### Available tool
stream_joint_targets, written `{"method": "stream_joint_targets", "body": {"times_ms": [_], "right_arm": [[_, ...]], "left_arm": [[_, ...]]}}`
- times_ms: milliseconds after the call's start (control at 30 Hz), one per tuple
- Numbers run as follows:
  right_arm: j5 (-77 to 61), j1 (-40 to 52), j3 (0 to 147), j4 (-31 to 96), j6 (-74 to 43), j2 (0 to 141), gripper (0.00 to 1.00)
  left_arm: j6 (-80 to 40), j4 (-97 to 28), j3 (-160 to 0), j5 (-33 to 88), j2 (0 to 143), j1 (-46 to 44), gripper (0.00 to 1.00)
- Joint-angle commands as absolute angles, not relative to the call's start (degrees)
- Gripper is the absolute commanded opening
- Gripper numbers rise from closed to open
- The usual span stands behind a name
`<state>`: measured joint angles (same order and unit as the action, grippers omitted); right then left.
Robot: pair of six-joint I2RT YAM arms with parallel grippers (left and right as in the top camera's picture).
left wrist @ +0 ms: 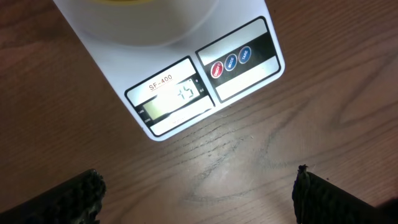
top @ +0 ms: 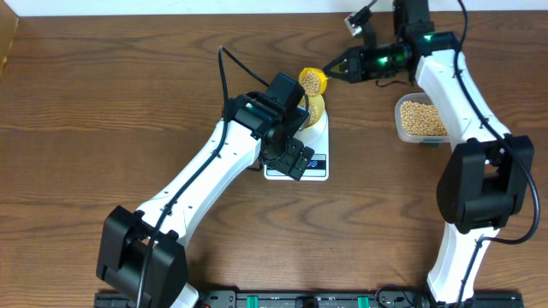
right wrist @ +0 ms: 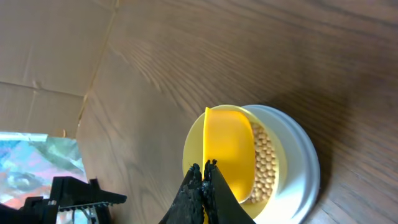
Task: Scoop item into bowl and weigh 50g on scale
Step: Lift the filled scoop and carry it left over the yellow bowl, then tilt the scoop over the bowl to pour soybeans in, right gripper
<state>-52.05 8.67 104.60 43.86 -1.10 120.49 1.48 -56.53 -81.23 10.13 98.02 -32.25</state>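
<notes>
From above, the left arm hides most of the bowl (top: 315, 109) on the scale (top: 321, 141). The right wrist view shows it better: beans (right wrist: 264, 162) lie inside, and the right hand (right wrist: 204, 171) is pinched tight on the yellow scoop (right wrist: 230, 149) at the bowl. The left hand (left wrist: 198, 186) stands wide, holding nothing, just in front of the scale's little screen (left wrist: 177, 96). A clear tub (top: 421, 120) of beans sits off to the right. The brown wood table (top: 103, 103) has open room on the left.

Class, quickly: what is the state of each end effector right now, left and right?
Left end effector: open, holding nothing.
Right end effector: closed on the yellow scoop.
</notes>
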Motion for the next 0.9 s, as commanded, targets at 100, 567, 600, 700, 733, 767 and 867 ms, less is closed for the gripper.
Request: {"method": "stream_joint_targets", "body": {"times_ms": [100,567,600,700,733,767,867], "right_arm": [[-48.0,12.2,105.1,43.7,-1.6,121.0,0.01],[-36.5,17.3,105.1,43.7,-0.1,121.0,0.04],[-36.2,17.5,105.1,43.7,-0.1,121.0,0.04],[-35.9,17.8,105.1,43.5,-0.1,121.0,0.05],[-35.9,17.8,105.1,43.4,-0.1,121.0,0.05],[-35.9,17.8,105.1,43.4,-0.1,121.0,0.04],[-35.3,17.8,105.1,43.0,-0.1,121.0,0.04]], "left_arm": [[1.2,-56.6,-81.0,9.4,98.5,-32.1,0.98],[1.2,-56.6,-81.0,9.4,98.5,-32.1,0.98],[1.2,-56.6,-81.0,9.4,98.5,-32.1,0.98],[1.2,-56.6,-81.0,9.4,98.5,-32.1,0.98],[1.2,-56.6,-81.0,9.4,98.5,-32.1,0.98],[1.2,-56.6,-81.0,9.4,98.5,-32.1,0.98],[1.2,-56.6,-81.0,9.4,98.5,-32.1,0.98]]}}
